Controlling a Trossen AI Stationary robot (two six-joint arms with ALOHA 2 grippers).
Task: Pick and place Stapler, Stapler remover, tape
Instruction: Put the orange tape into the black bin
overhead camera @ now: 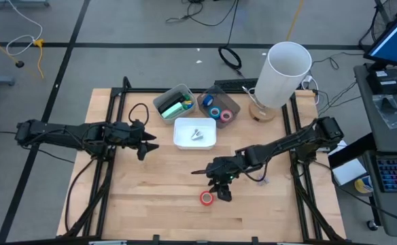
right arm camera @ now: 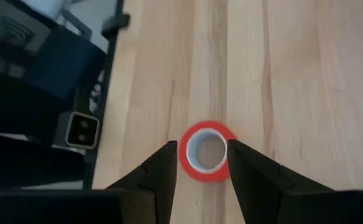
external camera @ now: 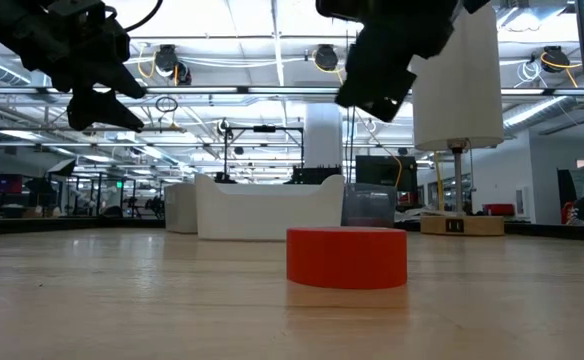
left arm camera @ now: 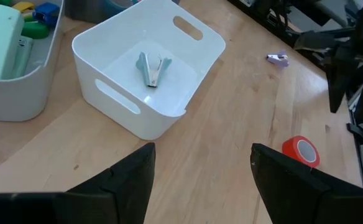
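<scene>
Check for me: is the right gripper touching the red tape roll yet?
Apart. The low view shows the right gripper hanging well above the red tape roll, with open background between them.

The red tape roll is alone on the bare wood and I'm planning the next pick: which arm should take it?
Right. The right gripper hangs open just above the red tape roll, fingers either side of it in its wrist view. The left gripper waits beside the white bin.

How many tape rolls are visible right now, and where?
4: a red roll on the table under the right gripper, plus a dark blue roll, a teal roll and a pink roll in the dark bin. More may be hidden there.
</scene>
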